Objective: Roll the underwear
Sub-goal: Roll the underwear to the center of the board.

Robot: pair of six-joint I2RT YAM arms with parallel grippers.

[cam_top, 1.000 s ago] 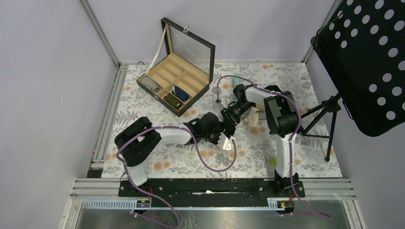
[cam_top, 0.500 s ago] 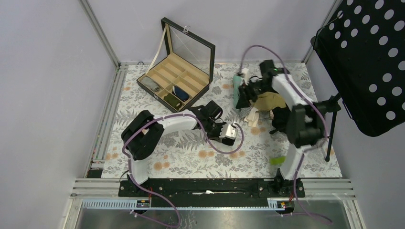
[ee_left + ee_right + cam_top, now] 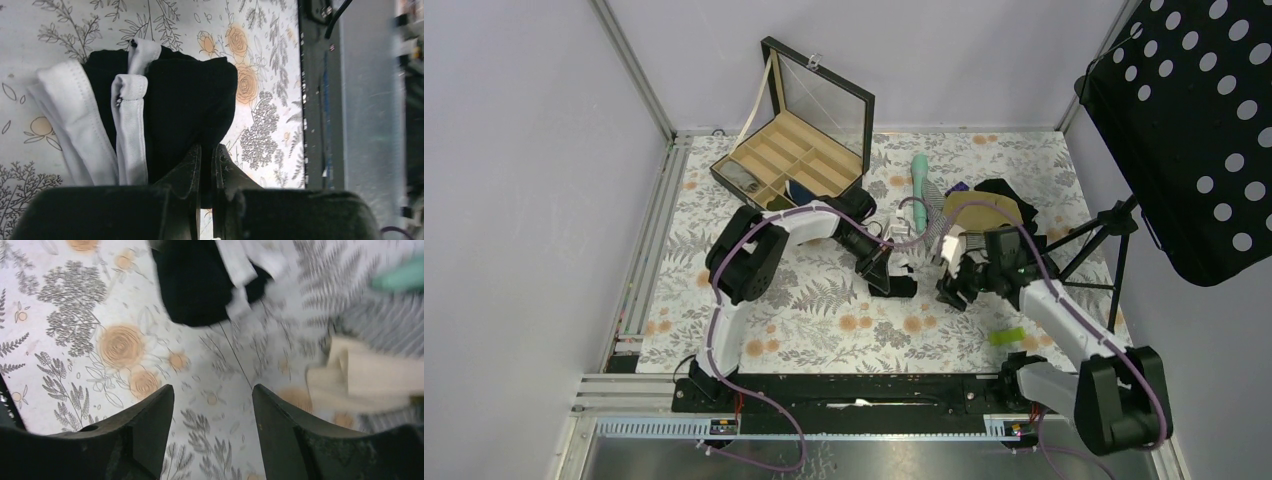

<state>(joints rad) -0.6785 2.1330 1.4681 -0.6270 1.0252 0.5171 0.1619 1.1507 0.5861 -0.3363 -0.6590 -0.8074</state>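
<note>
The underwear [image 3: 906, 288] is a small dark bundle with white waistband folds, lying on the floral cloth mid-table. In the left wrist view the underwear [image 3: 190, 95] fills the middle, its white band [image 3: 131, 130] doubled at the left. My left gripper [image 3: 887, 279] [image 3: 207, 152] is shut on the dark cloth's near edge, which is pinched between the fingers. To the right of the bundle, my right gripper [image 3: 951, 290] [image 3: 212, 390] stands open and low over the table, holding nothing. The underwear [image 3: 195, 285] lies ahead of its fingertips, apart from them.
An open compartment box [image 3: 794, 170] stands at the back left. A teal object [image 3: 919, 175], a tan garment [image 3: 984, 213] and a black garment [image 3: 1009, 192] lie behind the right gripper. A tripod [image 3: 1114, 260] and a perforated black panel [image 3: 1194, 120] stand at the right.
My right arm has swung from the garment pile at the back to just right of the underwear, its jaws wider. My left arm's elbow has shifted toward the box, its grip unchanged.
</note>
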